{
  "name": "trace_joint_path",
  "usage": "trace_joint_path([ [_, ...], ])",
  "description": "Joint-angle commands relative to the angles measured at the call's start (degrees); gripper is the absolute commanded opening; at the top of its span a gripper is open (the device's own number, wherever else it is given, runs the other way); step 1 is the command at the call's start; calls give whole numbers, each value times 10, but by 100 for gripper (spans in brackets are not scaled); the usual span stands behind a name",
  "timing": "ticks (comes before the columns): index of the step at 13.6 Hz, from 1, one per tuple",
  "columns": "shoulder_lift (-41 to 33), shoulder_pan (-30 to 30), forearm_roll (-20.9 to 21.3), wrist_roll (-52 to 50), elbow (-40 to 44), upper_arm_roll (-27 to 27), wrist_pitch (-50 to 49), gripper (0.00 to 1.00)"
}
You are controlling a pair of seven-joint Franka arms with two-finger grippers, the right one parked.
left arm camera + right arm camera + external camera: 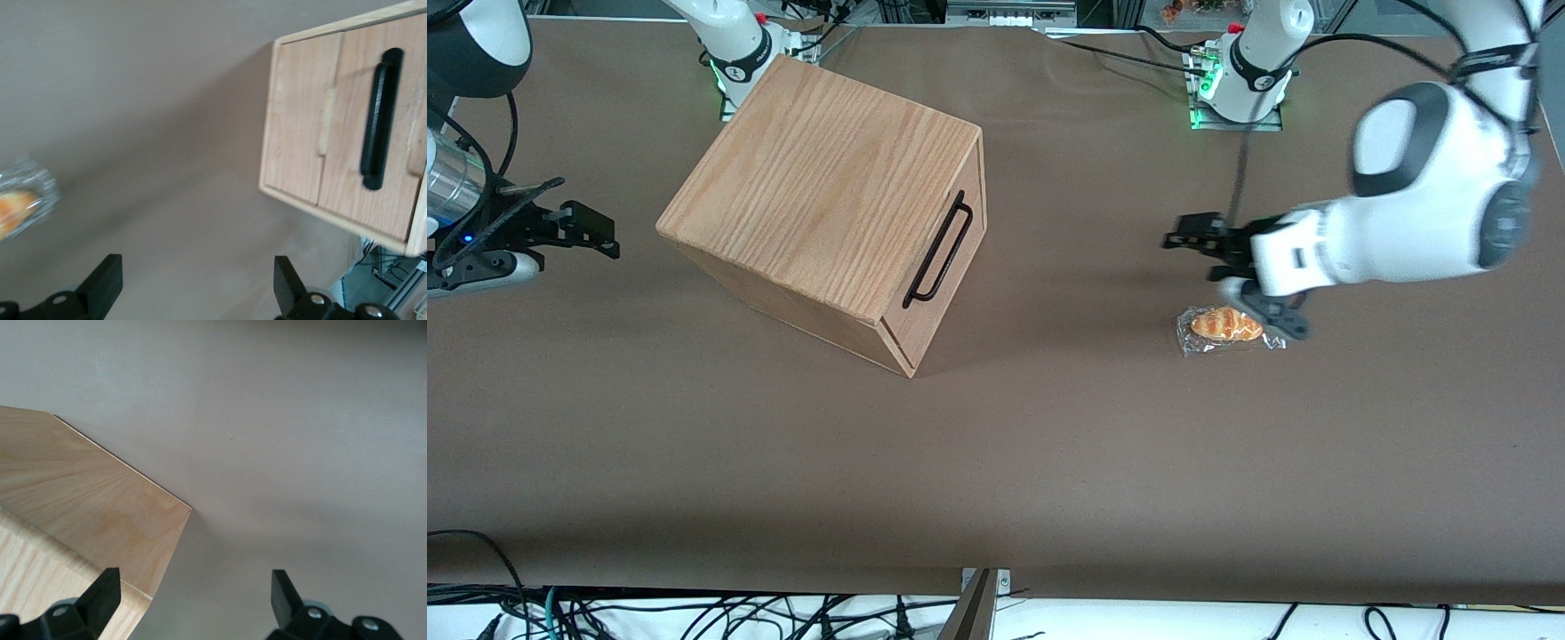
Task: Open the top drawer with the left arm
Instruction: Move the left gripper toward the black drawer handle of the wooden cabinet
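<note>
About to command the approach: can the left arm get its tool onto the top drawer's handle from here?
Probably yes. The open tool hangs above the wrapped croissant, facing the handle, with only bare table between.

Broad brown table under even light, with tangled black cables along the white edge nearest the front camera
</note>
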Motion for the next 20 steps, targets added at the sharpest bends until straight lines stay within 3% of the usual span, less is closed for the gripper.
trace_joint_path([
  [1, 30, -94, -19, -72, 13, 2, 73, 100],
  [5, 77, -188, -19, -166, 34, 2, 192, 100],
  [9, 143, -227, -18, -224, 94, 2, 220, 100],
  [20, 193, -241, -6, -221, 121, 5, 228, 100],
])
